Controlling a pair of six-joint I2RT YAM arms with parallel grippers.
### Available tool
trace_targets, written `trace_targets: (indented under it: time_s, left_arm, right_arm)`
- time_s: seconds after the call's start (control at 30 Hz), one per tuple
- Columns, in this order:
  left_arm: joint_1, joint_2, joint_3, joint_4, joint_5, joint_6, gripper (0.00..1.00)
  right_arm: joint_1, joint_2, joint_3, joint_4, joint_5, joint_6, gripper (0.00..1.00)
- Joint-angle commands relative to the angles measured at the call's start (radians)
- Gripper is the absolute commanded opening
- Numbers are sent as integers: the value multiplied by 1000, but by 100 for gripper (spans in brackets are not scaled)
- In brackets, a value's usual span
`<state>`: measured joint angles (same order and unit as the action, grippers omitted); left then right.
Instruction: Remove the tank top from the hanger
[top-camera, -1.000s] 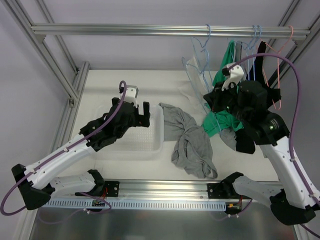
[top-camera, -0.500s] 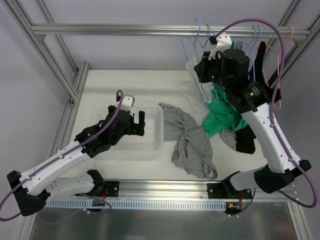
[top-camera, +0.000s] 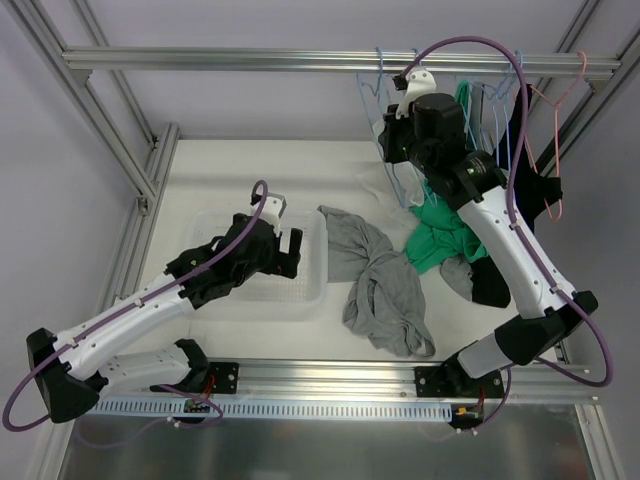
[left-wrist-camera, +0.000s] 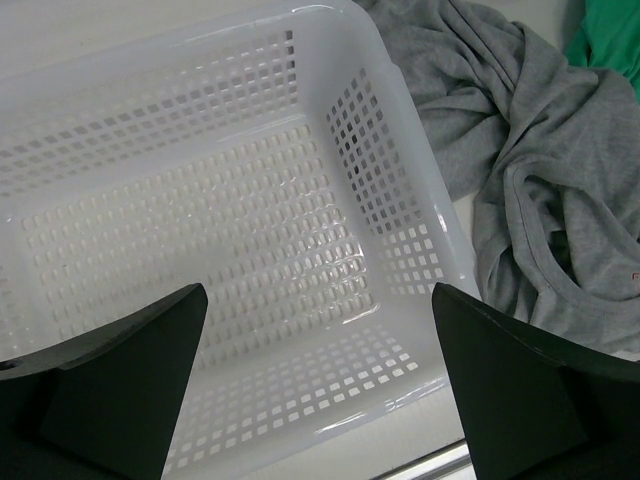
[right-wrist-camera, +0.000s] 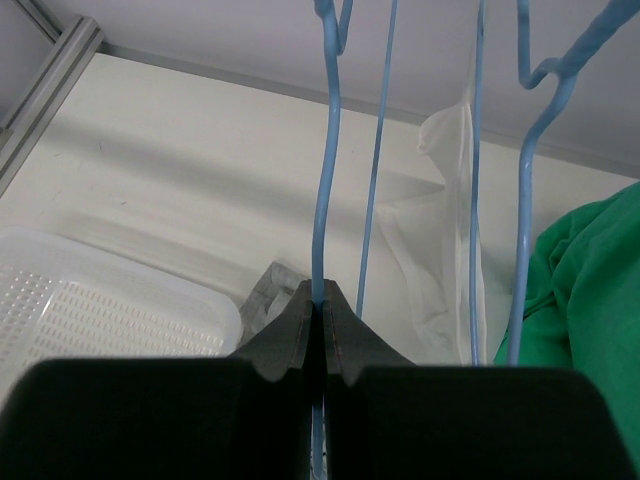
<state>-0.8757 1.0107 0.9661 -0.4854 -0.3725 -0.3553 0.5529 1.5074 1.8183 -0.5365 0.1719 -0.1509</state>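
My right gripper (top-camera: 388, 150) is raised near the top rail and shut on a wire of a light blue hanger (top-camera: 378, 95). In the right wrist view its closed tips (right-wrist-camera: 320, 296) pinch that blue wire (right-wrist-camera: 326, 190). A thin white garment (right-wrist-camera: 452, 230) hangs among the blue wires beside it. A green garment (top-camera: 440, 238) droops from the hangers to the table and shows at the right wrist view's edge (right-wrist-camera: 590, 300). A grey garment (top-camera: 378, 280) lies crumpled on the table. My left gripper (top-camera: 287, 245) is open and empty over the white basket (left-wrist-camera: 330, 60).
More hangers, blue and pink (top-camera: 560, 110), hang on the rail (top-camera: 200, 60) at the right, with a black garment (top-camera: 520, 130) among them. The white perforated basket (top-camera: 310, 300) sits left of the grey garment (left-wrist-camera: 530, 180). Frame posts stand at both sides.
My right arm has moved from beside the green garment towards the rail, carrying the blue hanger to the left. My left arm shifted slightly over the basket.
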Motion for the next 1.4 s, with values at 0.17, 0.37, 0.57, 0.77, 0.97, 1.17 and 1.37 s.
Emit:
trace_targets:
  time_s: [0.17, 0.37, 0.57, 0.77, 0.97, 1.17, 1.37]
  left_arm:
    - [-6, 29, 31, 8, 92, 18, 99]
    - [-11, 39, 51, 37, 174, 32, 98]
    - [-46, 71, 100, 119, 290, 75, 99]
    - [-109, 190, 181, 177, 340, 105, 99]
    - [-193, 406, 302, 196, 371, 141, 99]
    - [-253, 649, 405, 200, 342, 171, 99]
    - [-301, 816, 482, 240, 296, 154, 99]
  right_arm:
    - [7, -67, -63, 76, 6, 8, 10]
    - [7, -156, -142, 81, -52, 42, 60]
    - [7, -343, -220, 76, -120, 48, 79]
    - [7, -588, -338, 1, -135, 36, 92]
    - [7, -789, -418, -175, -48, 1, 100]
    - [5, -961, -478, -302, -37, 11, 99]
    - [7, -1061, -531, -367, -52, 39, 100]
